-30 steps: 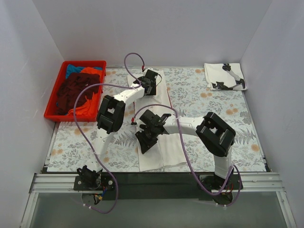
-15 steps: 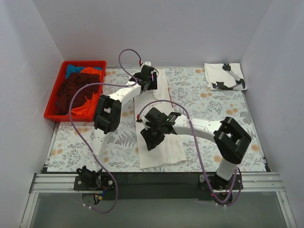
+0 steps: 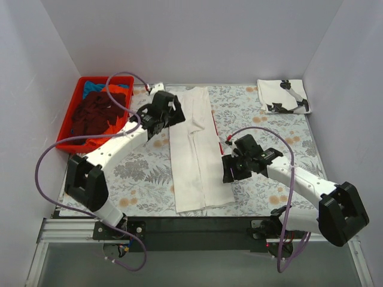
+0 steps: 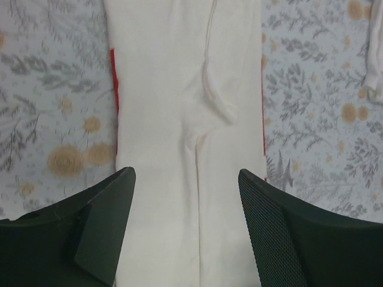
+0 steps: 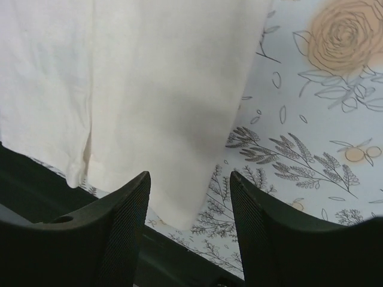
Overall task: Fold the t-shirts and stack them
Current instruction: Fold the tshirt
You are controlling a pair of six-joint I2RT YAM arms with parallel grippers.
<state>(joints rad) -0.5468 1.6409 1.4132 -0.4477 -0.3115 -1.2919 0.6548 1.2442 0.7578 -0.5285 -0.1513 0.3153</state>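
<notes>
A white t-shirt (image 3: 194,149) lies folded lengthwise into a long narrow strip down the middle of the table, with thin red print showing at its edges (image 4: 114,78). My left gripper (image 3: 172,114) hovers open at the strip's upper left edge; its wrist view looks along the cloth (image 4: 179,89) between empty fingers (image 4: 102,227). My right gripper (image 3: 228,171) stands open just right of the strip's lower half, with the cloth's corner (image 5: 119,72) ahead of its empty jaws. A folded white tee with black print (image 3: 283,95) rests at the back right.
A red plastic crate (image 3: 64,142) at the left holds maroon (image 3: 93,113), orange and blue tees (image 3: 93,88). The table's flowered cover (image 3: 269,131) spreads around the strip. The dark front rail (image 5: 36,179) runs right below the strip's near end.
Both grippers have opened and drawn off the white t-shirt, the left one to the left, the right one to the right. The shirt now lies uncovered as a flat strip.
</notes>
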